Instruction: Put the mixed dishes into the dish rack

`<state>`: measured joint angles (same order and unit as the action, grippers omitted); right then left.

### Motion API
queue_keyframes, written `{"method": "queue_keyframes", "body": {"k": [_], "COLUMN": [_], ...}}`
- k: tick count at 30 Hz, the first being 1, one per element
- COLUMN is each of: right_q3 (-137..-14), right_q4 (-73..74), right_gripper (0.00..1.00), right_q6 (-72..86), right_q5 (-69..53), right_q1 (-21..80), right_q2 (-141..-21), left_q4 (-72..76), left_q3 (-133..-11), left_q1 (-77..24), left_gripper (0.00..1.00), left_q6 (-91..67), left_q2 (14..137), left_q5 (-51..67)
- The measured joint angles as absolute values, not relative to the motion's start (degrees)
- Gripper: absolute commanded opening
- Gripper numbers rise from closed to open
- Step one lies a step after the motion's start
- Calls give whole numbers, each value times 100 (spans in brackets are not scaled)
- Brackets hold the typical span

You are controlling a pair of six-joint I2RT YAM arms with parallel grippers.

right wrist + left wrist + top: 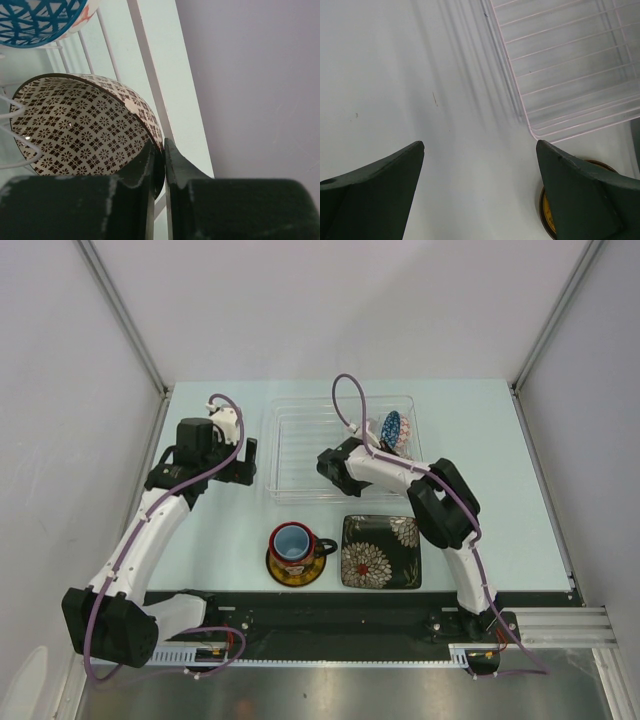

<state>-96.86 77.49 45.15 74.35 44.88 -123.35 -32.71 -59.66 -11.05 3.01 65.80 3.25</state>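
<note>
The see-through dish rack lies at the table's middle back; its corner shows in the left wrist view. The blue-patterned bowl stands on edge in the rack's right end. My right gripper is shut on the rim of a brown-and-white patterned bowl held inside the rack. The black flowered mug, with what looks like the light-blue cup nested in it, stands on the yellow-and-dark saucer. The square black flowered plate lies beside it. My left gripper is open and empty, left of the rack.
Grey walls close in the table on the left, back and right. A black rail runs along the near edge by the arm bases. The right arm's elbow hangs over the table right of the plate.
</note>
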Motion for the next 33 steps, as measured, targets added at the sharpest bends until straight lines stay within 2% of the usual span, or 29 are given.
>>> {"method": "queue_keyframes", "body": {"k": [3, 4, 6, 10, 14, 16, 19, 25, 29, 33], "right_q3": [-9607, -9570, -9480, -9448, -9452, -9487, -9653, -9380, -7841, -6792], "right_q4": [7688, 7673, 7673, 7655, 7675, 7688, 7695, 7253, 6394, 6136], "right_gripper": [32, 41, 43, 59, 63, 69, 70, 82, 83, 83], "right_q6": [4473, 4438, 4362, 4244, 4182, 4193, 4187, 3798, 3645, 3806], "right_q5": [7415, 7408, 7408, 7391, 7297, 7260, 7122, 6038, 4333, 3286], "right_q1": [4506, 4512, 4521, 4525, 4565, 4606, 4657, 4703, 4471, 4132], "right_q2": [-12335, -12335, -12333, -12311, -12156, -12033, -11719, -9867, -7269, -5909], "left_q4": [-3271, -3271, -3271, -3271, -3271, -3271, -3280, -3450, -3758, -4042], "left_q3": [-5966, -5966, -5966, -5966, -5966, -5966, -5979, -6414, -7006, -7509], "left_q1": [-1105, -1105, -1105, -1107, -1107, -1105, -1105, -1105, -1197, -2045], "left_gripper": [100, 100, 100, 99, 100, 100, 100, 100, 100, 100], "left_q6": [301, 301, 301, 301, 301, 301, 305, 364, 517, 663], "left_q2": [6580, 6580, 6580, 6580, 6580, 6580, 6580, 6598, 6598, 6595], "left_q5": [325, 325, 325, 325, 322, 322, 320, 451, 1024, 1210]}}
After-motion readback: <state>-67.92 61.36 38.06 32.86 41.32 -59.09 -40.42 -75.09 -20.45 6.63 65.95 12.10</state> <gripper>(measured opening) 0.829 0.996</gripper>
